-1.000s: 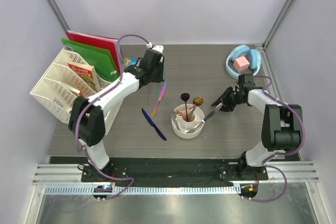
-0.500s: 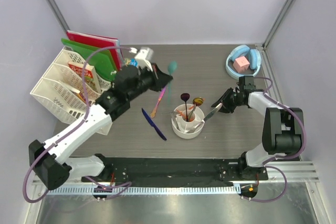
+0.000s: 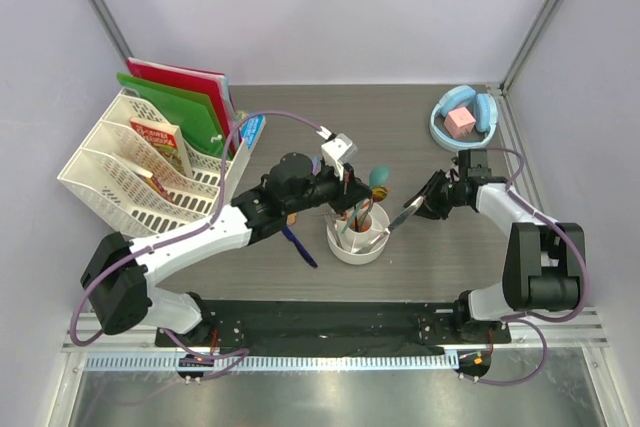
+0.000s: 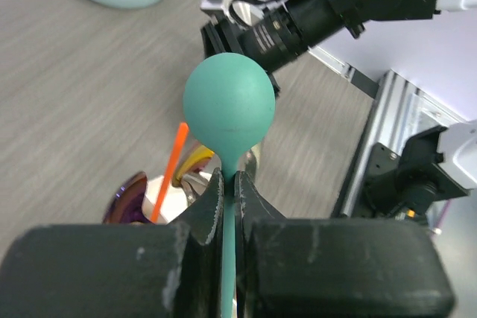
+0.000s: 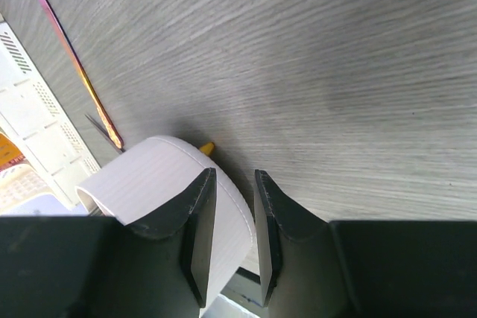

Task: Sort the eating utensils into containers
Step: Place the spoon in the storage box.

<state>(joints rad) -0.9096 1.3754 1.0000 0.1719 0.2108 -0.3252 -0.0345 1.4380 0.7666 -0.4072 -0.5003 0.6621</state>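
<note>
My left gripper (image 3: 364, 188) is shut on the handle of a teal spoon (image 3: 381, 176) and holds it upright over the white cup (image 3: 372, 247). In the left wrist view the jaws (image 4: 229, 178) pinch the teal stem, with the round bowl (image 4: 229, 106) above. The cup holds an orange chopstick (image 4: 168, 167), a purple piece (image 4: 125, 199) and a gold piece (image 4: 195, 161). My right gripper (image 3: 430, 199) sits just right of the cup, its jaws (image 5: 235, 184) a little apart with nothing held between them. A silver piece (image 3: 404, 213) leans from the cup toward it. A dark blue knife (image 3: 300, 247) lies left of the cup.
A white lattice rack (image 3: 115, 175) with books stands at the left, red and green folders (image 3: 185, 97) behind it. A pair of light blue headphones with a pink cube (image 3: 461, 120) is at the back right. An iridescent piece (image 5: 71, 65) lies on the table beyond the cup.
My left arm has swung from beside the rack across to the cup, carrying the teal spoon. It now covers the iridescent piece in the top view. The right gripper has barely moved.
</note>
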